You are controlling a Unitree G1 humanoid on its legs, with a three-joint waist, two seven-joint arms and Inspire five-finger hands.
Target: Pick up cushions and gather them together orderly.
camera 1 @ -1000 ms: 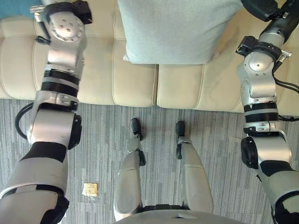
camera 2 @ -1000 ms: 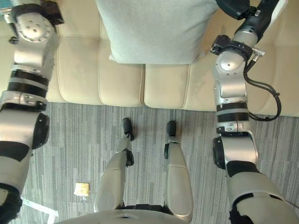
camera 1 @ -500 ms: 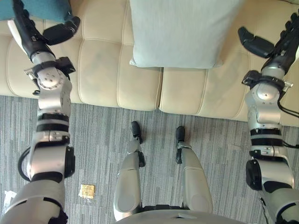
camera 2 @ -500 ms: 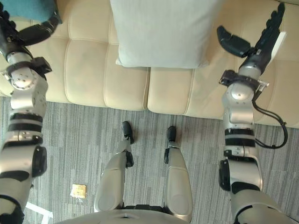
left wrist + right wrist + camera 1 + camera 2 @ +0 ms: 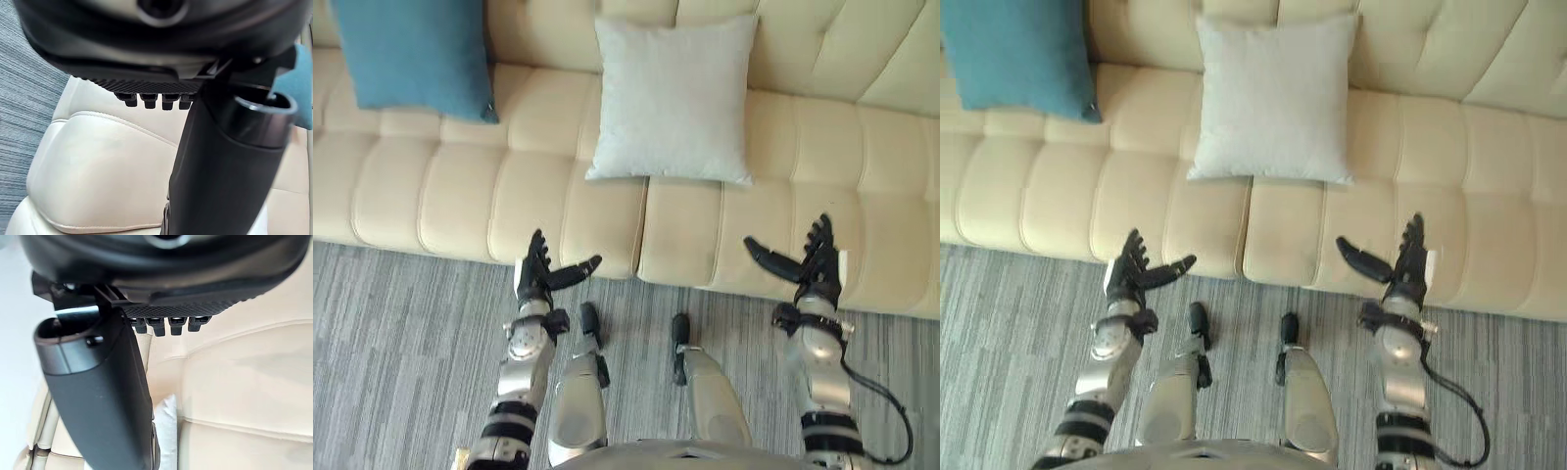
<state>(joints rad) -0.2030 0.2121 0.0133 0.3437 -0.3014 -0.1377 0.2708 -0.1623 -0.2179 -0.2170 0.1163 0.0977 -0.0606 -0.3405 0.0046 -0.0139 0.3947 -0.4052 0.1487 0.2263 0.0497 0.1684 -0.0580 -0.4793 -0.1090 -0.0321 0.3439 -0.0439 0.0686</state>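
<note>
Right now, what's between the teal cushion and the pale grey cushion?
Only bare cream sofa: the teal cushion and pale grey cushion sit apart with nothing between them, as the left eye view shows.

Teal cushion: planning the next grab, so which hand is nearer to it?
Left. The left hand is open at the sofa edge, in front and right of the teal cushion; the right hand is open past the pale cushion, farther off.

Cream sofa [image 5: 460, 186]: teal cushion [image 5: 411, 54] left, pale grey cushion [image 5: 674, 98] centre.
</note>
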